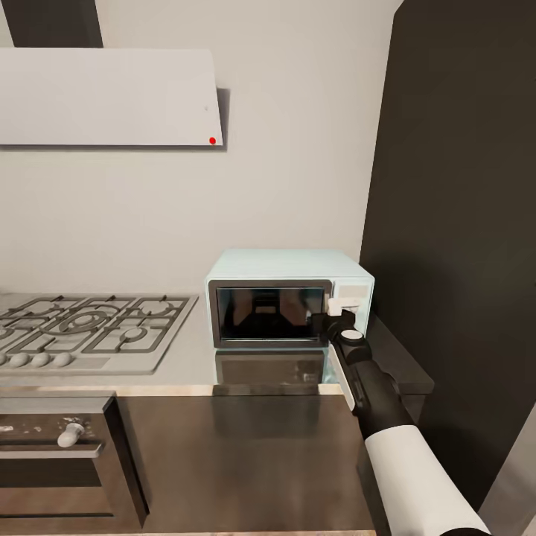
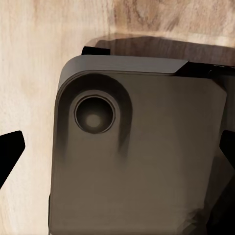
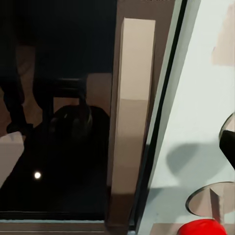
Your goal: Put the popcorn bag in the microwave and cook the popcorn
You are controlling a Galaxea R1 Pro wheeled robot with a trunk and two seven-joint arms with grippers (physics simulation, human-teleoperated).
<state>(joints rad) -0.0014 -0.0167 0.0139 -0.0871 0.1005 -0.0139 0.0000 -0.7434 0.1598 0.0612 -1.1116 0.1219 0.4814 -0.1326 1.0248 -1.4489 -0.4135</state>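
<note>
Black, the right gripper [image 1: 336, 318] is up against the microwave [image 1: 289, 298], at the door's edge by the white panel; I cannot tell how far its jaws are spread. The microwave sits on the grey bench [image 1: 195, 350], door shut. The door looks hard and smooth, so pull at its edge.

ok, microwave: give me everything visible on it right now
The microwave is a small, boxy, pale mint-blue unit standing upright on the grey countertop against the white wall, right of the gas hob. Its grey-framed dark glass door looks shut and reflective. The right gripper is at the white control panel; the right wrist view shows a red button there.
</note>
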